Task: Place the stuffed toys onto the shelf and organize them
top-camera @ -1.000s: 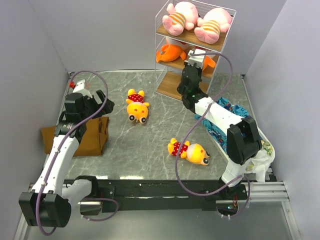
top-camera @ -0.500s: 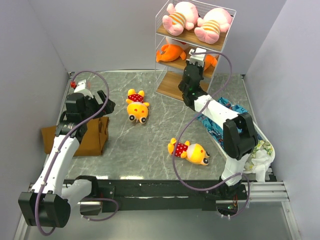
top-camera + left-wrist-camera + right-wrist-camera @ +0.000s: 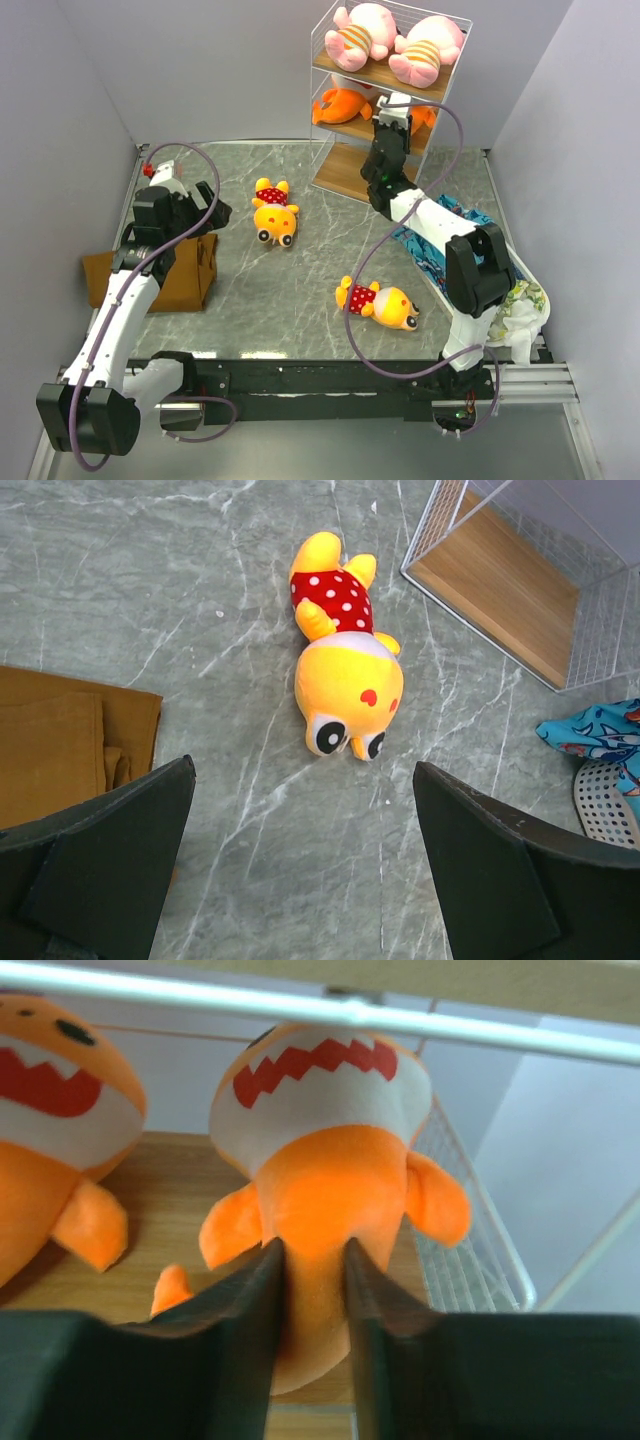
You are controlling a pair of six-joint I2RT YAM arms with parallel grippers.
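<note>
The white wire shelf (image 3: 452, 62) stands at the back. Two pink toys (image 3: 362, 32) (image 3: 428, 48) lie on its top board. One orange fish toy (image 3: 338, 105) lies on the middle board. My right gripper (image 3: 395, 112) reaches into the middle level, opening at the second orange fish toy (image 3: 325, 1150), which sits beside the first (image 3: 50, 1110). Two yellow toys lie on the table: one at centre-left (image 3: 273, 212) (image 3: 343, 675), one in front (image 3: 383, 303). My left gripper (image 3: 205, 205) is open and empty, hovering left of the first yellow toy.
A brown cloth (image 3: 165, 275) lies at the left under my left arm. A blue patterned cloth (image 3: 450, 245) and a white basket (image 3: 520, 310) lie at the right. The shelf's bottom board (image 3: 500, 590) is bare.
My right gripper has pushed a little farther into the shelf's middle level toward the orange fish toy. The left arm has barely moved.
</note>
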